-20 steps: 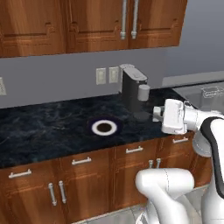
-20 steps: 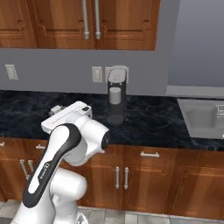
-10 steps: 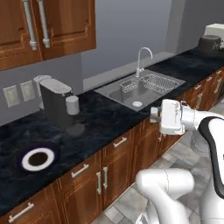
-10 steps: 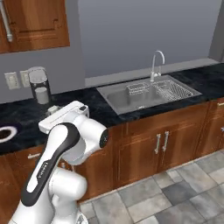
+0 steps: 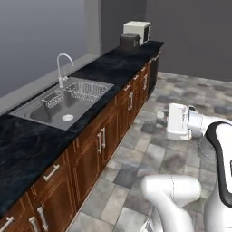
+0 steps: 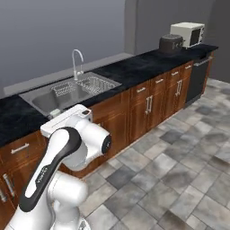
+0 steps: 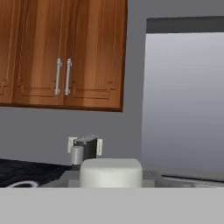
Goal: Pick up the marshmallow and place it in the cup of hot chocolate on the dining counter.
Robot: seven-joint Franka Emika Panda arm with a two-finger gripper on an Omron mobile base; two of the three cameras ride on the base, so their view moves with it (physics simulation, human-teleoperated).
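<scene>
arm (image 6: 58, 166): glossy white rounded shells | joints: dark grey-black bands between links, one curved black strip along the forearm beside the sink (image 6: 67, 92) | wrist: round dark cap on its side | hand (image 5: 177, 121): boxy white block with pale grey trim | base: bulbous white housing | cables, screws: none visible | markings: lettering on the black strip

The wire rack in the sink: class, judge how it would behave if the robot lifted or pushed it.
The wire rack is thin open mesh, so probably light for its size and fairly stiff. Low and wide, it seems unlikely to tip or roll. Inside the sink basin, a push would likely slide it against a wall.
</scene>
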